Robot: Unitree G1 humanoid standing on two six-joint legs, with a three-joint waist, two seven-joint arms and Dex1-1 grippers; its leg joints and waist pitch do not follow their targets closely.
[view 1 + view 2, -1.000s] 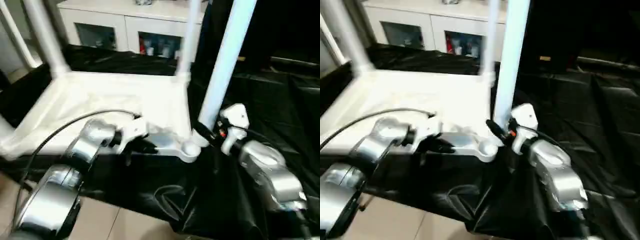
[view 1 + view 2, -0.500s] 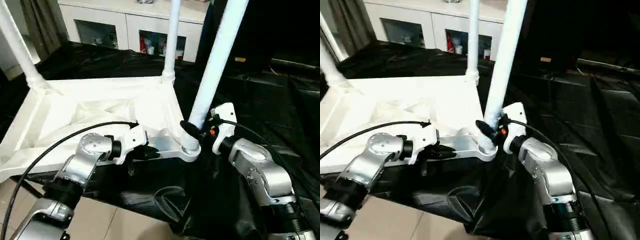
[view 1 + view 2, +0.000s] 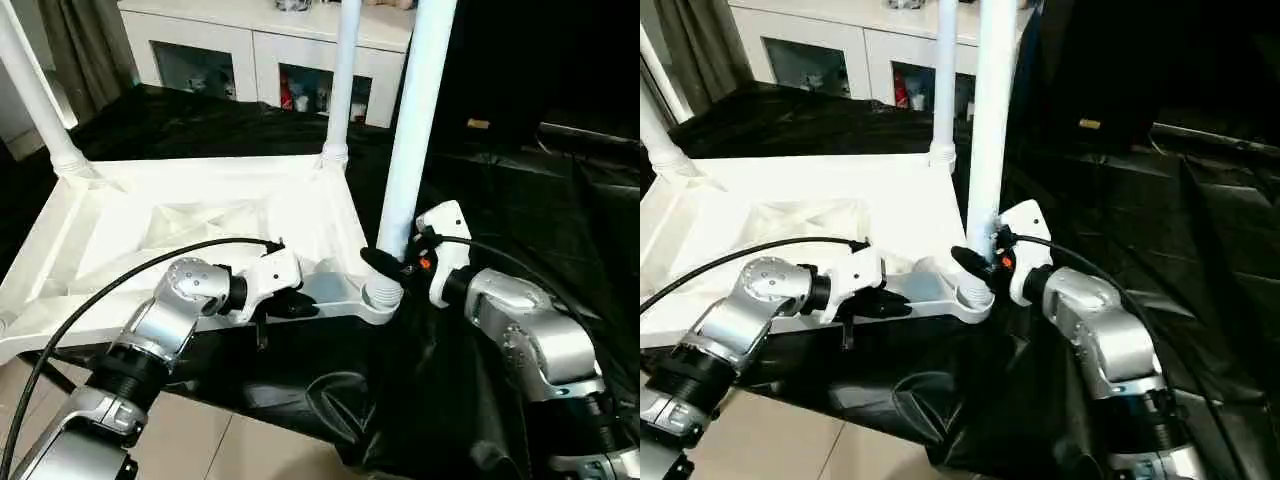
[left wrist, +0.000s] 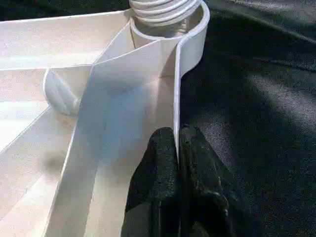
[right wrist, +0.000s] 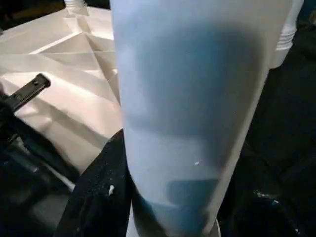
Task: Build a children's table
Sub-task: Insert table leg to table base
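Lay upside down on black sheeting [image 3: 520,190]: the white plastic tabletop [image 3: 190,225], ribbed underside up, smooth and glossy, rim walls thin. Stood upright from its far corners: two tubular legs, one at far left [image 3: 40,95], one at far right [image 3: 343,70]. Behind, across the back, stood a white cabinet [image 3: 250,45] with glass doors (coloured items inside). Pinched the near rim wall between black fingers pressed together: left gripper [image 4: 176,163], close to the near right corner socket [image 3: 383,297]. Clamped around the fourth leg [image 3: 415,120], low on its shaft just above the ridged end seated at that socket: right gripper [image 3: 385,262]. Hung over the near table edge: crumpled sheeting, tiled floor [image 3: 200,440] below
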